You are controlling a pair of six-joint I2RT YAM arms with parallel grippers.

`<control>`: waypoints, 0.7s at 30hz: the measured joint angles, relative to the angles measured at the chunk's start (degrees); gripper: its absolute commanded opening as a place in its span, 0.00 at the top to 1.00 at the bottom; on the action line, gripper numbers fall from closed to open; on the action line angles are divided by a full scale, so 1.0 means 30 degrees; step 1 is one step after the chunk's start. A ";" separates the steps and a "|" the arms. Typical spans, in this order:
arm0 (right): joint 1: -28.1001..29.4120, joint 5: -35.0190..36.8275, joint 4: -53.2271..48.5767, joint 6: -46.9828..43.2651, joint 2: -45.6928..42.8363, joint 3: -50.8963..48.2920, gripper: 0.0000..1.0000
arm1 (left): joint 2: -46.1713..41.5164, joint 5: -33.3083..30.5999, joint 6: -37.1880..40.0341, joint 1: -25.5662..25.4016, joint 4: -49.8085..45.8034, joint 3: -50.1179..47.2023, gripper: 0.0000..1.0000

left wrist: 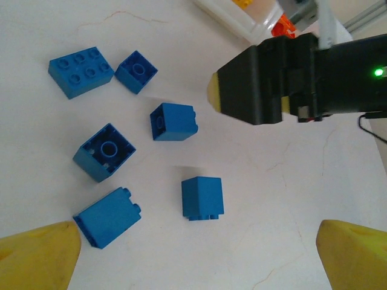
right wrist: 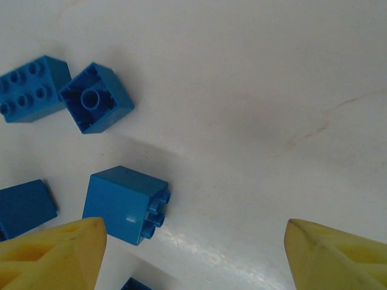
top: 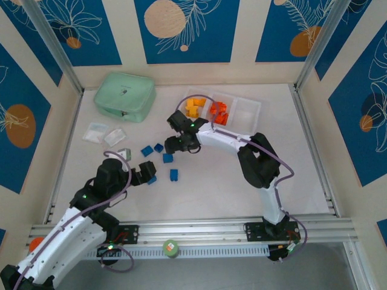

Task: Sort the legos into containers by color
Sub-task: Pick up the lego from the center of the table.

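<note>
Loose blue legos (top: 167, 158) lie scattered on the bench (top: 205, 193), off the near-left corner of the white tray (top: 248, 113). Yellow-orange legos (top: 192, 107) fill the tray's left compartment, red-orange legos (top: 219, 113) its middle one. From my console, the right tool (right wrist: 193, 254) hangs over the blue cluster on the side nearest the tray, fingers spread wide with nothing between them (one blue brick (right wrist: 127, 205) lies just beside a fingertip). The left tool (left wrist: 193, 260), on the cluster's far side from the tray, has its fingers even farther apart and holds nothing. A mint green box (top: 124, 96) sits well left of the tray.
</note>
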 measured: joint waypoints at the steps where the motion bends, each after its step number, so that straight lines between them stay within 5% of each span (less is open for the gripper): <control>1: 0.0168 0.0007 -0.0029 0.0000 0.0364 0.0219 0.22 | -0.0168 -0.0066 -0.0051 0.0007 -0.0182 -0.0109 0.01; 11: 0.1188 -0.0029 -0.0386 0.0007 0.1566 0.1370 0.22 | -0.0517 -0.0350 -0.0270 0.0007 -0.0714 -0.0510 0.01; 21: 0.1341 -0.0080 -0.0495 0.0182 0.2900 0.2076 0.40 | -0.0510 -0.0408 -0.0503 0.0022 -0.0685 -0.0634 0.01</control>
